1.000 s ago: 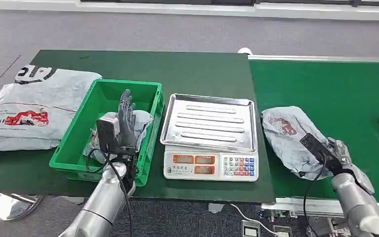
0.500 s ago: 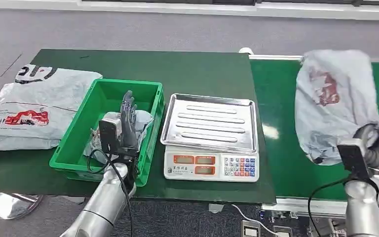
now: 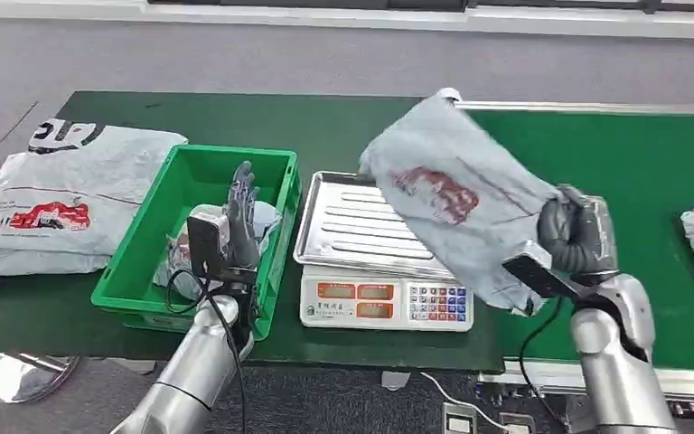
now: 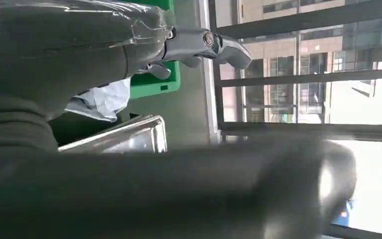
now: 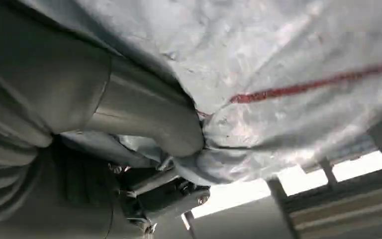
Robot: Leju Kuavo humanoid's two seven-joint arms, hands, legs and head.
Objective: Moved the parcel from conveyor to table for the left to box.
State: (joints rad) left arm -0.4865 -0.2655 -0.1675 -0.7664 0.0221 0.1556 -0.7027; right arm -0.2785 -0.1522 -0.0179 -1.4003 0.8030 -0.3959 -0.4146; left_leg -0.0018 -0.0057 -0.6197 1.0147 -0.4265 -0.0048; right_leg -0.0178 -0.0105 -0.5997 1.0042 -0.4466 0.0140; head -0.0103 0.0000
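No text is legible: the scale (image 3: 385, 303) keypad and parcel (image 3: 456, 194) prints are too blurred.

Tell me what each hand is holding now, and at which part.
The right hand grips the grey parcel at its lower right edge. The left hand holds nothing.

Left arm — silver, rising from the lower edge of the head view, forearm angled up and slightly right. Left hand (image 3: 239, 217) — upright, dark fingers straight and pointing up, close together, holding nothing. Right arm — silver, rising from the lower right, wrist bent back toward the left. Right hand (image 3: 571, 237) — raised, dark fingers curled, thick grey thumb (image 5: 149, 122) pressed in, gripping the grey parcel (image 3: 456, 194) at its edge.
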